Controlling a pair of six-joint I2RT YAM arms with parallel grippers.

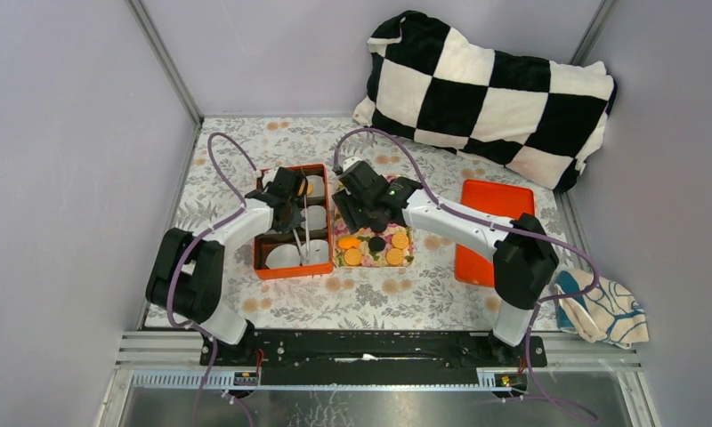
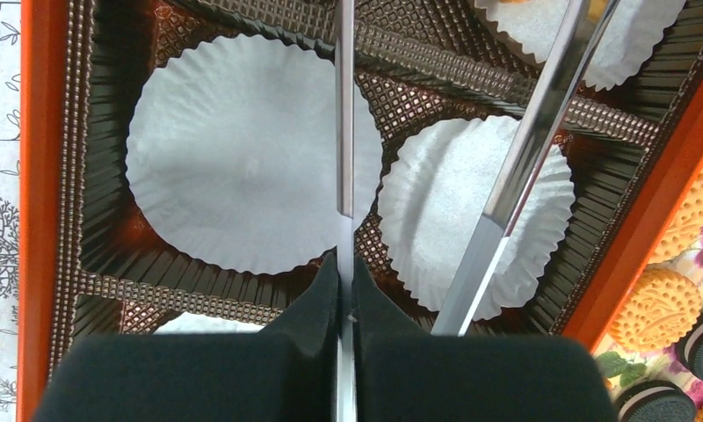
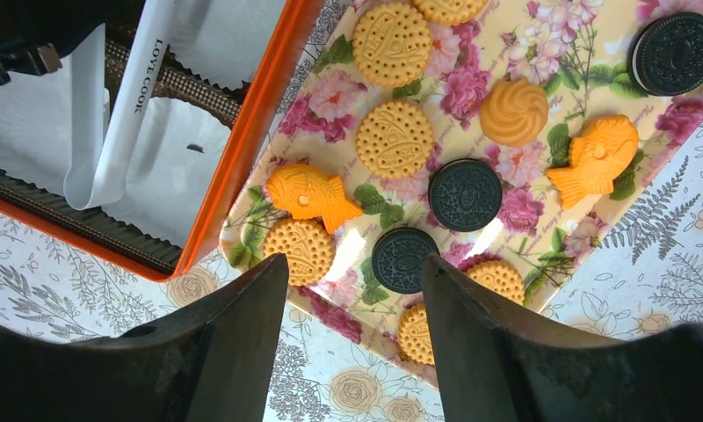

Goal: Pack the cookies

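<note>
Overhead, the left fingers [image 2: 326,299] are pinched narrow on one blade of a pair of metal tongs [image 2: 344,105], which reach out over the white paper cups [image 2: 242,158] in the orange box [image 2: 36,176]. Just beside that box, the cookies [image 3: 394,138], tan and black rounds with two orange fish shapes among them, lie spread on the floral tray [image 3: 416,185] on the desk [image 1: 379,302]. The right fingers [image 3: 264,299] are spread wide above the tray's edge, holding nothing.

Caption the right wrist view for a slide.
Open right pincer hovers over the floral tray of cookies, beside the orange box with tongs above its paper cups.
</note>
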